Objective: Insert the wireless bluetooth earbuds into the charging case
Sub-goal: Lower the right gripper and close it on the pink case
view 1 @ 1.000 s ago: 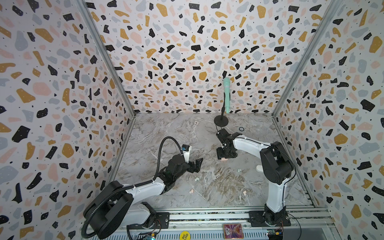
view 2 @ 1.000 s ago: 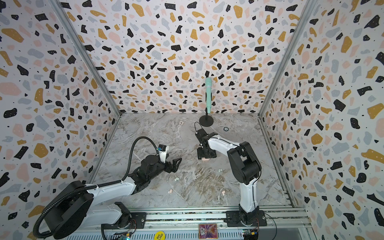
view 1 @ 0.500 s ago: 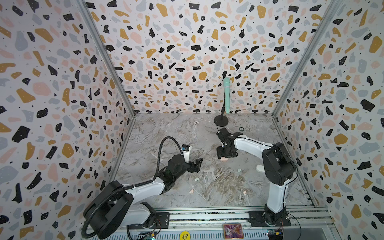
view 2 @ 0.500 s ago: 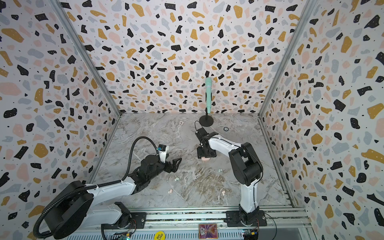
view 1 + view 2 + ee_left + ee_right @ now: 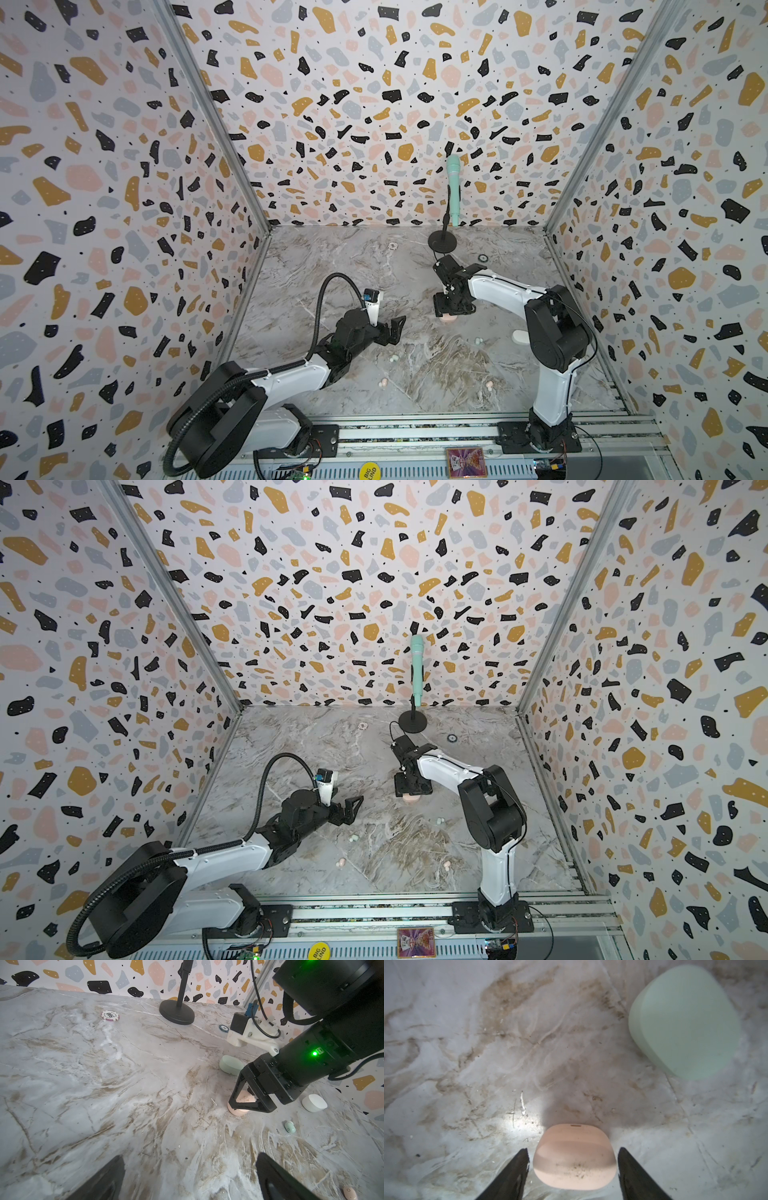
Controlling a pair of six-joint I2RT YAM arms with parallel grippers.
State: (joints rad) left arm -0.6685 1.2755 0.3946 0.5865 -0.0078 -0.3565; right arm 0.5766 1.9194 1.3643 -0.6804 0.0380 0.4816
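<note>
Mint earbuds & pink earbuds [image 5: 384,382]: tiny smooth bean-shaped plastic buds. All lie loose on the marble-look counter [image 5: 332,270]; one mint bud mid-front, the other to its right, pink singles nearer the front rail. Pink charging case [image 5: 238,1111]: rounded matte pebble, closed, small dark slot mark at one edge, gritty specks on top. It sits flat on the counter btwn the right claw [image 5: 573,1150] fingers [image 5: 512,1176], black wedge-shaped, w/ a thin gap each side, so claw part-open, not gripping. Mint case [image 5: 685,1022] just beside, white case [image 5: 314,1103] further right by the right arm; both closed pebbles. Left claw [image 5: 395,330] spread wide, holding nothing, over bare counter left of centre. At back: black disc-based mic stand [image 5: 441,241], ridged poker chip [image 5: 110,1015].
</note>
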